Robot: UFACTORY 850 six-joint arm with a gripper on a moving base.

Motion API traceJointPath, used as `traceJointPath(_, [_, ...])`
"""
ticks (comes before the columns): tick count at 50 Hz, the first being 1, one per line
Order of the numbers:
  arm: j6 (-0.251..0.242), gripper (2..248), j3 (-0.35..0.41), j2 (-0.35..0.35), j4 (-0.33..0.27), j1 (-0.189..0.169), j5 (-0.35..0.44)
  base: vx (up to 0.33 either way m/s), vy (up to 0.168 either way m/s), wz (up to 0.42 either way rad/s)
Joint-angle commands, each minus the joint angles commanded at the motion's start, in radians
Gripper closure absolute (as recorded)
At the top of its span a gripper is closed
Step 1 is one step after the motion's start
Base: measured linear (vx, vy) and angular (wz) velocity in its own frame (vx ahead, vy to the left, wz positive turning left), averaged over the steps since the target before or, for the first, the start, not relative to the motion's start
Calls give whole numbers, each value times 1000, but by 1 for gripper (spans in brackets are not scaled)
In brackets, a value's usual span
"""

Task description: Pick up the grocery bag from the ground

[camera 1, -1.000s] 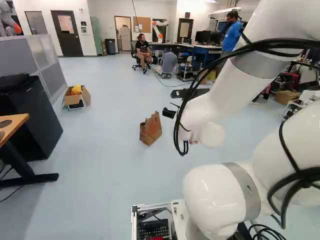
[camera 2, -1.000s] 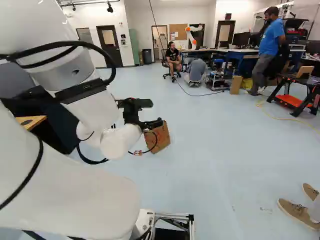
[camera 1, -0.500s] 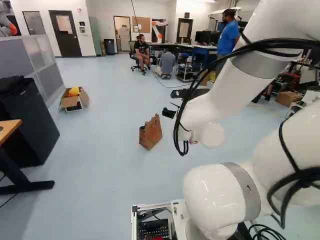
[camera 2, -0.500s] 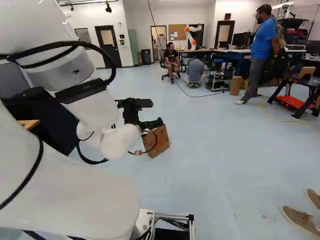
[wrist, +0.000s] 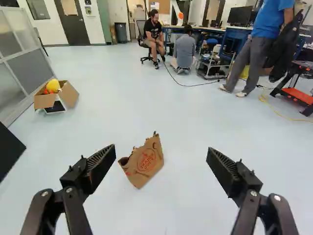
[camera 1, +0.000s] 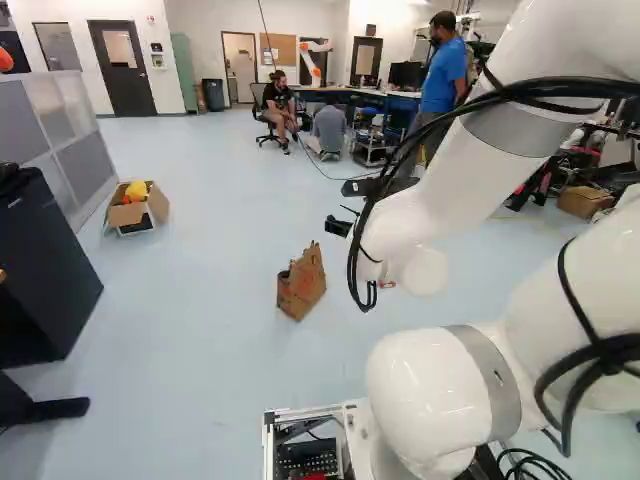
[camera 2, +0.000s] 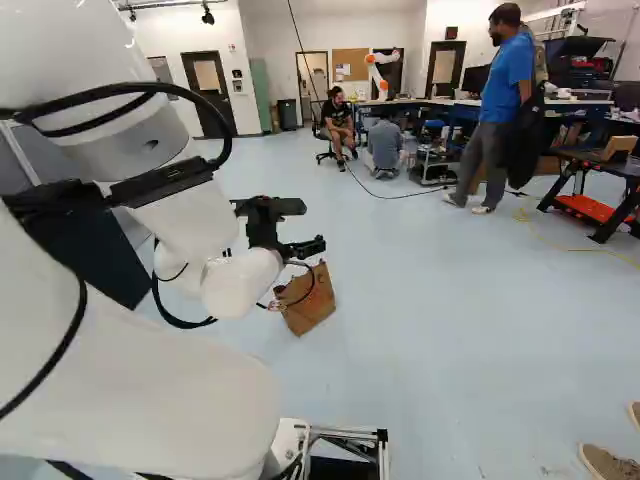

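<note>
There's the brown paper grocery bag with red print [wrist: 147, 160], on the pale blue floor [camera 1: 200, 330], ahead of the gripper [camera 2: 305, 247] and apart from it. It looks tilted to me, its top edge all ragged and its mouth open. Nobody's got hold of it: in the wrist view the two black fingers of the gripper [wrist: 161, 148] stand wide apart, nothing pinched between them, and the bag shows between their lines, over toward one finger.

The big white arm [camera 1: 430, 200] reaches out ahead, and in the right base view it sits just left of the bag.

Over at the left of the left base view there's an open cardboard box [camera 1: 130, 214] with something yellow in it, beside grey partition panels [camera 1: 85, 155]. A black cabinet [camera 1: 45, 270] stands nearer. Way at the back, another robot, white and orange [camera 2: 378, 60], rises by a long counter [camera 2: 440, 101].
</note>
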Motion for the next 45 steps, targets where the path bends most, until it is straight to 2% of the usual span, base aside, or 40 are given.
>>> traceJointPath(36, [0,3,0,0,0,0,0,284,79,-38])
traceJointPath(45, [0,3,0,0,0,0,0,243,155,-78])
